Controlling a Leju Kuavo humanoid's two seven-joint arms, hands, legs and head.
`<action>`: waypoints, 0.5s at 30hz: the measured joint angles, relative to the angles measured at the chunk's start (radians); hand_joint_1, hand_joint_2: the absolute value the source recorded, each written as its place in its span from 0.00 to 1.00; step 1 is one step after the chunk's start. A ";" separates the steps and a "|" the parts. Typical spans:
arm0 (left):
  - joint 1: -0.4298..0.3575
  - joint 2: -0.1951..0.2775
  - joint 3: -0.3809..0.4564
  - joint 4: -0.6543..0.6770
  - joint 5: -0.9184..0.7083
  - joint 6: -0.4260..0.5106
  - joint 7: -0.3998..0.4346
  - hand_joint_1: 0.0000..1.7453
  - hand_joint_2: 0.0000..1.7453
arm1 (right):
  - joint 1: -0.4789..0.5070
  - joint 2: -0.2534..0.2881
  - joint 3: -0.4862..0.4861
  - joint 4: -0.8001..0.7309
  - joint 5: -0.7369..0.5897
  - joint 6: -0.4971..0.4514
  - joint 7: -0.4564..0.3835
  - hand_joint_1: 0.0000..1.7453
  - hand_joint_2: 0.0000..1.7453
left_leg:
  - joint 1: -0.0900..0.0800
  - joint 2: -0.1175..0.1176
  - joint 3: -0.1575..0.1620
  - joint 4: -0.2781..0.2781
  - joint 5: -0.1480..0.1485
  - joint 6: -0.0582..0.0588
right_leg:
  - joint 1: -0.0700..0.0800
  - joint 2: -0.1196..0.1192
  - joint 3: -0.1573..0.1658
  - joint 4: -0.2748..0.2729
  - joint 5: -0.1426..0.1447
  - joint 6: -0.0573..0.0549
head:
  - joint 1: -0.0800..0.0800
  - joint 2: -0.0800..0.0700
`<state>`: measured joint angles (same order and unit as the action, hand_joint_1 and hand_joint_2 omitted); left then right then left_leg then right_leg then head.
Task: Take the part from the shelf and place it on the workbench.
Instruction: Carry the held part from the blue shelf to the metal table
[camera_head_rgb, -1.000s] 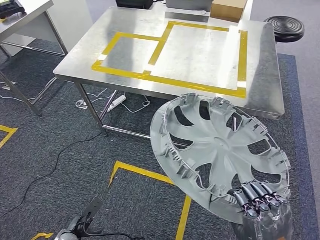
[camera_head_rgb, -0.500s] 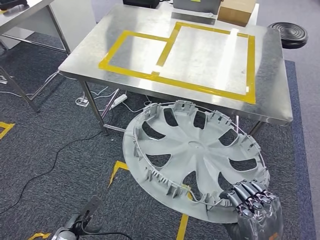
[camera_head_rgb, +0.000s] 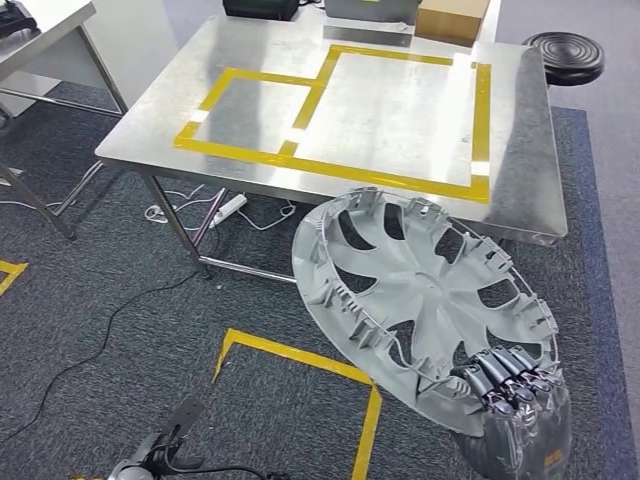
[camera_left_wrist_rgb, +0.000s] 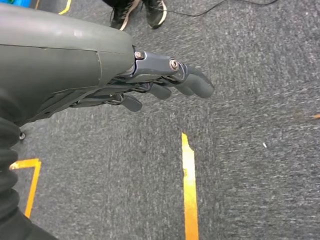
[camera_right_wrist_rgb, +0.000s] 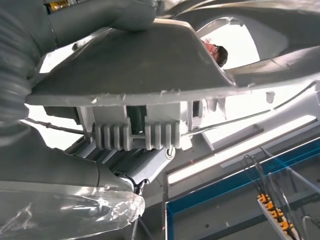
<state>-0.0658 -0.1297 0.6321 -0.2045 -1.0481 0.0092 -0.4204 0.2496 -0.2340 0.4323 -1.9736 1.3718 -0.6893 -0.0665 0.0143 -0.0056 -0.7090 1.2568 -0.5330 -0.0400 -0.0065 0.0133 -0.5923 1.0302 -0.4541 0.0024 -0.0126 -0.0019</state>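
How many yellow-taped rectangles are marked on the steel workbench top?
2: a smaller rectangle toward the table's left side and a larger rectangle adjoining it on the right; both are empty, on the workbench.

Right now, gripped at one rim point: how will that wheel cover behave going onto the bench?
The wheel cover is thin grey plastic with open spokes, so probably light but somewhat flexible. The right hand holds only its near rim, so it may sag or swing. Its edge clips look breakable if knocked on the workbench.
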 joint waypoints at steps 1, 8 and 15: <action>0.000 0.000 0.000 0.000 0.000 0.000 0.000 0.00 1.00 | 0.000 0.001 0.000 0.000 0.000 0.000 -0.001 1.00 1.00 | 0.000 0.000 0.025 -0.062 0.044 0.002 | 0.000 0.001 0.005 0.000 -0.004 0.003 | 0.000 0.000; -0.001 -0.002 0.000 0.000 -0.002 -0.002 -0.001 0.00 1.00 | -0.010 0.002 0.000 0.003 -0.017 0.000 -0.004 1.00 1.00 | -0.001 -0.001 0.104 -0.244 0.094 0.034 | 0.005 0.002 0.010 0.008 -0.029 0.038 | 0.002 0.000; -0.001 -0.002 0.000 0.000 -0.002 -0.002 -0.002 0.00 1.00 | -0.022 0.007 -0.005 0.015 -0.033 0.000 -0.024 1.00 1.00 | 0.001 -0.002 0.142 -0.246 0.065 0.051 | 0.001 -0.005 -0.149 0.264 -0.079 0.055 | 0.015 0.000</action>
<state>-0.0669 -0.1317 0.6321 -0.2041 -1.0504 0.0076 -0.4219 0.2272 -0.2271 0.4276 -1.9588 1.3385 -0.6893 -0.0906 0.0156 -0.0078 -0.5667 1.0110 -0.4677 0.0108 -0.0057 0.0085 -0.7413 1.2940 -0.5326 0.0571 0.0026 -0.0019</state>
